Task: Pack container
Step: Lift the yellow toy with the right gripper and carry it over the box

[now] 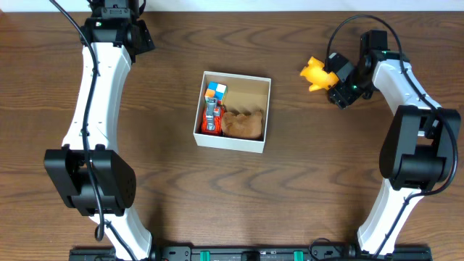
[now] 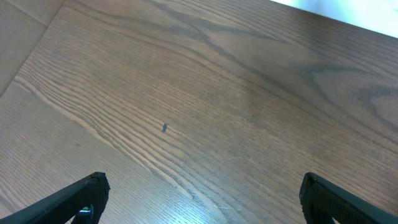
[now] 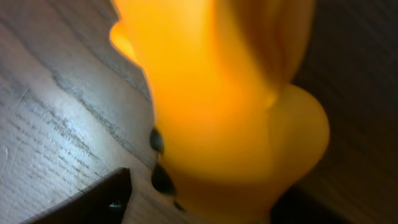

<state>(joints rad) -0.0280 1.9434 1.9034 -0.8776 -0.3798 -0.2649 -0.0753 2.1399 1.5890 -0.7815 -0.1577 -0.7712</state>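
The container, a square shallow white box with a brown inside, sits mid-table. It holds a coloured cube, a red toy car and a brown plush. My right gripper is at the back right, closing on a yellow toy, well right of the container. In the right wrist view the yellow toy fills the space between my fingers, close and blurred, low over the table. My left gripper is open and empty over bare wood at the back left.
The wooden table surrounds the container on all sides. The left arm runs along the left side and the right arm along the right side. The table's back edge lies just behind both grippers.
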